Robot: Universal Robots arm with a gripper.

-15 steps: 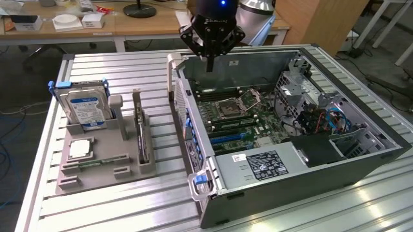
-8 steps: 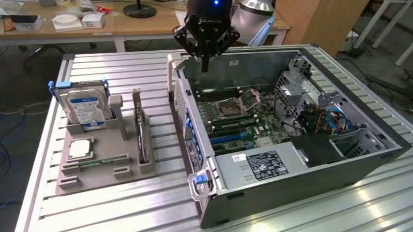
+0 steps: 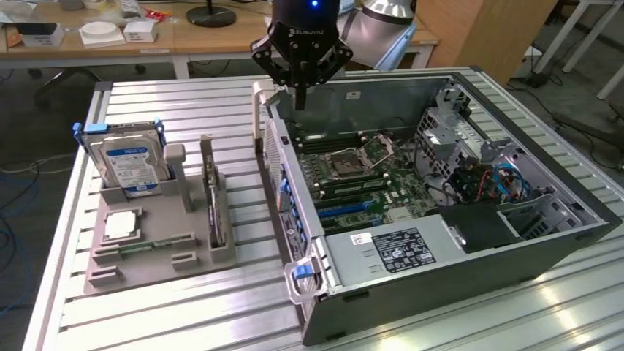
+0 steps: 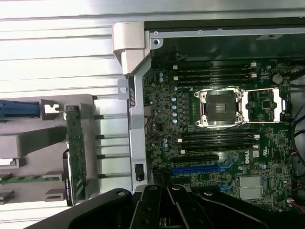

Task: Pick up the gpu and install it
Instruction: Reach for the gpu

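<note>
Exterior and wrist views of a single-arm assembly station. One gripper is seen above the far edge of one open computer case, with its two fingers brought together and nothing held between them. It is well apart from the parts holder.

One gpu is stood on its long edge in a slot of the grey parts holder, which is placed on the slatted metal table just beside the case, on the exterior view's left. In the wrist view the same card is shown edge-on as a green strip, still seated in the holder and untouched by the tool.

Three further parts are carried by the holder: one hard drive with a blue-white label, stood upright at the far end in a blue frame; one square processor chip, laid flat; and one narrow green memory stick, stood on its long edge near the chip.

Inside the case, one motherboard is exposed. One processor socket is shown with its metal frame opened, and two banks of dark memory slots are set on either side of it. One blue expansion slot is seen near the gripper's edge of the board, with a black slot just beside it. One power supply with a white label is mounted at the case's near end.
</note>
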